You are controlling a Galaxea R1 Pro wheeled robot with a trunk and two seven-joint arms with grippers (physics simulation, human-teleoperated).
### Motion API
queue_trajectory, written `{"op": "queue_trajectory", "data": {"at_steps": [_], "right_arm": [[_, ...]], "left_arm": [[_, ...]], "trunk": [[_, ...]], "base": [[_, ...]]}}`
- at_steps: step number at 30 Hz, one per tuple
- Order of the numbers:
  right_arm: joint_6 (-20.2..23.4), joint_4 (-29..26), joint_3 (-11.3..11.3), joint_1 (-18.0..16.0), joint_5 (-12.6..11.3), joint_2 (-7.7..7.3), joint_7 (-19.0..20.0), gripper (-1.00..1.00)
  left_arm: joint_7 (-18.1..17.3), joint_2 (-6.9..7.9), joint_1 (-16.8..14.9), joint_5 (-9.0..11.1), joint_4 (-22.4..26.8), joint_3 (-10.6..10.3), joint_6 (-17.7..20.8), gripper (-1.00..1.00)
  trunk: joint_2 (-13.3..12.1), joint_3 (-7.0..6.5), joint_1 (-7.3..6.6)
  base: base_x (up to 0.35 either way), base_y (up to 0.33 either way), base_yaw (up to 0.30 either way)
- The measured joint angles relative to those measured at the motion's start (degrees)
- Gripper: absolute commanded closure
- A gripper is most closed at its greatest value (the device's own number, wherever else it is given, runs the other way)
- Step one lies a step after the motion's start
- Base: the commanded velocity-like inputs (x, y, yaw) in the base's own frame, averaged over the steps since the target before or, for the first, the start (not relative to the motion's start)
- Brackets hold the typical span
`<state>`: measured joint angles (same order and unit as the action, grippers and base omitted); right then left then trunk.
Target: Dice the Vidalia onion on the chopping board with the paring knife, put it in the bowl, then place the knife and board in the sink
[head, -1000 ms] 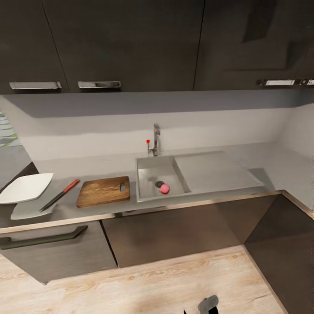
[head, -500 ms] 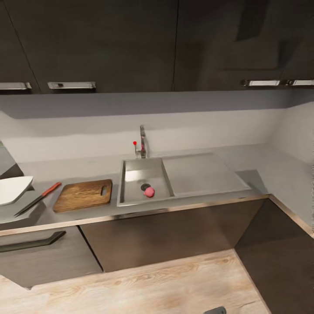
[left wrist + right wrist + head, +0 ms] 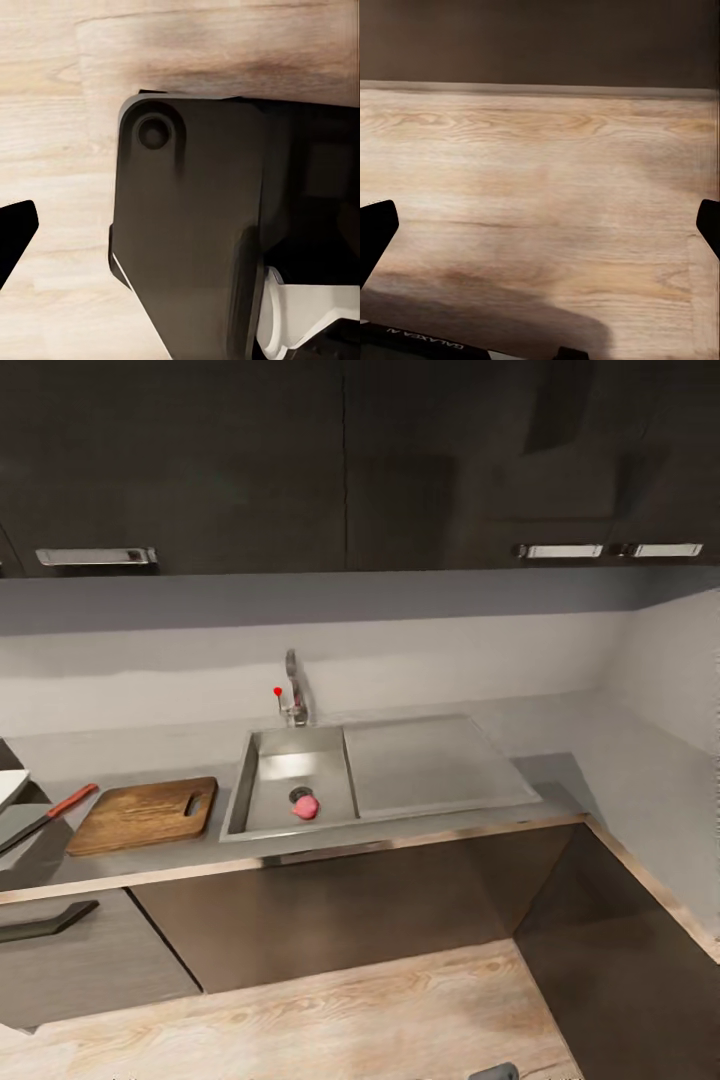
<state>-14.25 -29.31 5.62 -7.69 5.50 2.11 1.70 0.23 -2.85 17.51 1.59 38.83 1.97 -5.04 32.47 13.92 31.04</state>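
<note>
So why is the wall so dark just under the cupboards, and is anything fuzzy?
Head view: the cupboards cast a band of shadow on the wall, and the onion looks soft-edged. Right wrist view: a dark shadow lies on the wooden floor.

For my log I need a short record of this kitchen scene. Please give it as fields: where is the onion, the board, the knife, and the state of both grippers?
onion: Vidalia onion lies in the sink basin, beside the drain
board: chopping board flat on the countertop, beside the sink
knife: paring knife lies next to the board, on the side away from the sink
left gripper: cannot tell
right gripper: open, over wooden floor
</note>
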Motion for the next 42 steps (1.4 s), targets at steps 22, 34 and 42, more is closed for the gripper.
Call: {"op": "queue_trajectory", "data": {"at_steps": [22,34,42], "right_arm": [[0.16,0.01,-0.14,0.0,0.08,0.15,-0.52,-1.0],[0.16,0.01,-0.23,0.0,0.08,0.07,-0.52,-1.0],[0.13,0.01,-0.21,0.0,0.08,0.04,-0.53,-1.0]], "left_arm": [[-0.07,-0.01,0.02,0.0,0.02,0.02,0.01,-1.0],[-0.07,0.0,0.0,-0.02,0.01,0.01,-0.07,-1.0],[-0.07,-0.03,-0.02,0.0,0.01,0.03,-0.07,-1.0]], "trunk": [[0.0,0.0,-0.01],[0.0,0.0,0.02],[0.0,0.0,-0.01]], "base": [[-0.028,-0.043,0.107],[-0.137,-0.052,0.02],[-0.033,-0.015,0.0]]}}
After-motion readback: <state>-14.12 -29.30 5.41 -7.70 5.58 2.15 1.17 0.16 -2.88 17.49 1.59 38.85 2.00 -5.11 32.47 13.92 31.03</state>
